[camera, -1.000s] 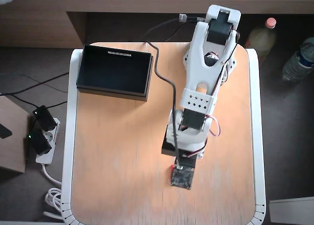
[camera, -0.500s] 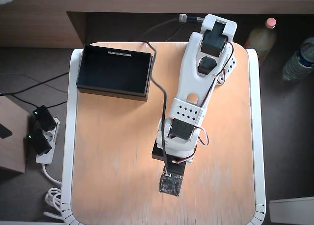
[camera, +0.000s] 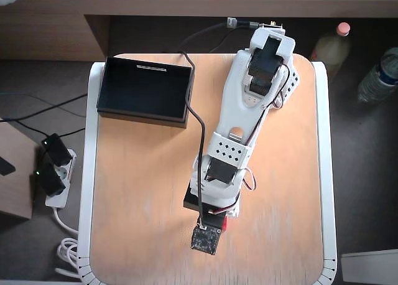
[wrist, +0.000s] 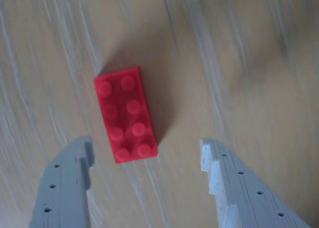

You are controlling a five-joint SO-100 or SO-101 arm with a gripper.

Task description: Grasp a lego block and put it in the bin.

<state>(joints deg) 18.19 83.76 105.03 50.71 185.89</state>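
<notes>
The gripper [wrist: 147,161] is held open just short of the brick [wrist: 125,113], 2 fingers spread for straddling it.

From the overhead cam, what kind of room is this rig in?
Probably a home room, not a lab. The arm sits on a small wooden table with a white rim; a power strip lies on dark carpet beside it, drink bottles stand on the floor, and wooden furniture runs along the top.

Overhead: lego block [camera: 224,223] mostly hidden under arm [camera: 239,129].
</notes>
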